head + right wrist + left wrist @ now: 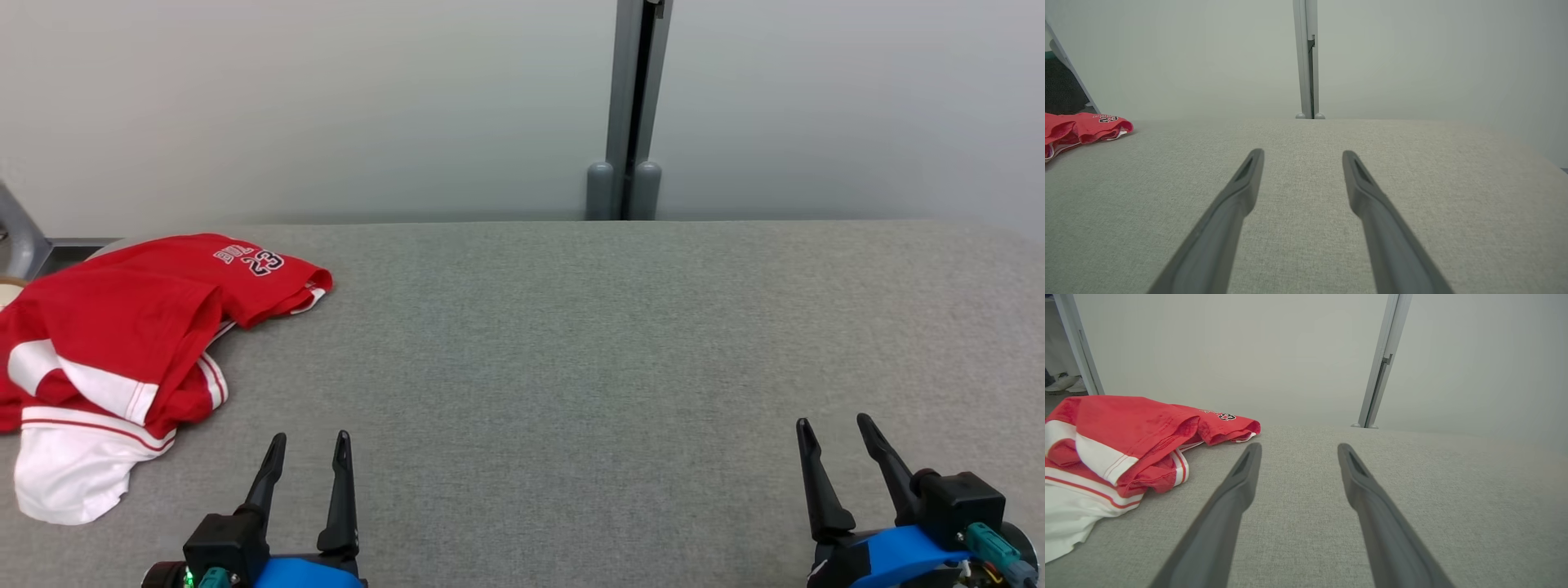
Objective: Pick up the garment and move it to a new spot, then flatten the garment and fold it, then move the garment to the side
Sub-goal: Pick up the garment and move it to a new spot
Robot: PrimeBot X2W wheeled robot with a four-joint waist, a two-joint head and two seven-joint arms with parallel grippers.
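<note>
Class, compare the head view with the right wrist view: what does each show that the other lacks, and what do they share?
Head view's extra: the left gripper, open, beside the crumpled red and white garment, whose white lower part lies nearest the robot. Right wrist view's extra: a dark opening at the far left edge, beyond the table. Shared: the garment's red end with its printed number, the grey fabric table, the upright grey post against the wall, and the right gripper, open above bare fabric.
</note>
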